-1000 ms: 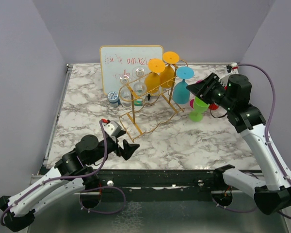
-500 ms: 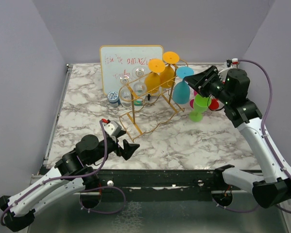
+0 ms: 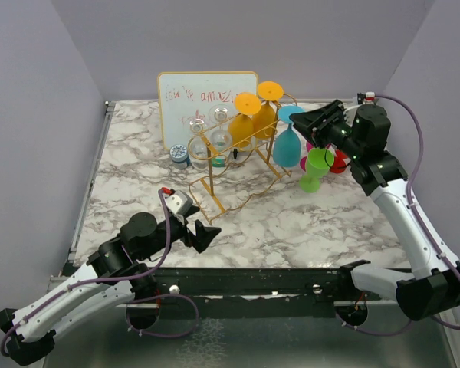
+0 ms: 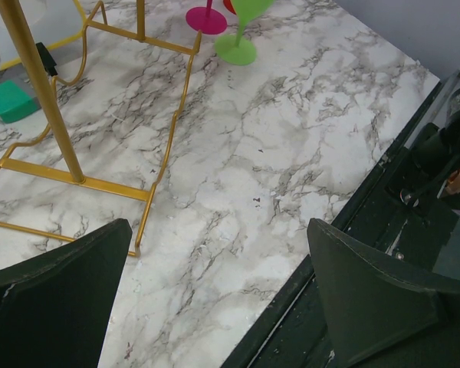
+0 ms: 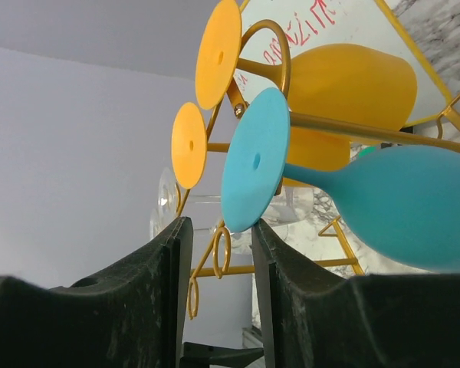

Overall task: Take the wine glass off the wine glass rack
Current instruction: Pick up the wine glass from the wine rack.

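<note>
While ajar, right pincer (image 5: 220,224) hangs beside wine glass (image 5: 253,161).

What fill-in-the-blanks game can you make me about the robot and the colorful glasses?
1. The right hand hovers by the round foot of the ___ wine glass.
2. The green glass is not on the wine glass rack; it stands on the ___.
3. The number of orange glasses hanging on the rack is ___.
4. The left hand holds nothing and is wide ___.

Missing words: blue; table; two; open
</note>
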Robot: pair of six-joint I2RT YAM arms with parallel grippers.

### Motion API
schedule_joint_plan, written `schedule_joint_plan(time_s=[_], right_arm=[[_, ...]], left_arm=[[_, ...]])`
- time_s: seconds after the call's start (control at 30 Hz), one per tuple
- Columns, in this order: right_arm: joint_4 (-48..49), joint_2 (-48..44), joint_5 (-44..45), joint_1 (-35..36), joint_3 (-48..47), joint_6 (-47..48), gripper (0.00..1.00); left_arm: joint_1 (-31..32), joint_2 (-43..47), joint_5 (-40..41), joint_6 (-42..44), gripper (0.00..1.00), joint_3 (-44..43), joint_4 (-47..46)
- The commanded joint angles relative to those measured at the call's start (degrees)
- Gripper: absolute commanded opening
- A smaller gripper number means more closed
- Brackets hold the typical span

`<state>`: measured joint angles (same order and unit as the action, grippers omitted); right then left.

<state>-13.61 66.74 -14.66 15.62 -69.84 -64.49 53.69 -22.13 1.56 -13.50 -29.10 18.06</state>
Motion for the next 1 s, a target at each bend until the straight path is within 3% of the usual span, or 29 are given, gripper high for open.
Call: schedule_joint_plan(time_s=[0.0,0.4,0.97], right_arm=[[2.28,-0.46,0.68,-0.58,1.67,-2.81,0.41],[2.78,-1.17,1.25,-0.81,3.05,-4.94,0.27],[2.17,-3.52,5.44,-0.85,4.76,-6.82,0.26]], left_arm=[[-0.17,-0.44,0.46,-0.32,0.99,0.89,-0.75],[-0.17,-0.76,0.28,-0.39,0.99,0.95,-0.75],[-0.17,-0.96,0.15,-0.48,0.99,0.93,-0.84]])
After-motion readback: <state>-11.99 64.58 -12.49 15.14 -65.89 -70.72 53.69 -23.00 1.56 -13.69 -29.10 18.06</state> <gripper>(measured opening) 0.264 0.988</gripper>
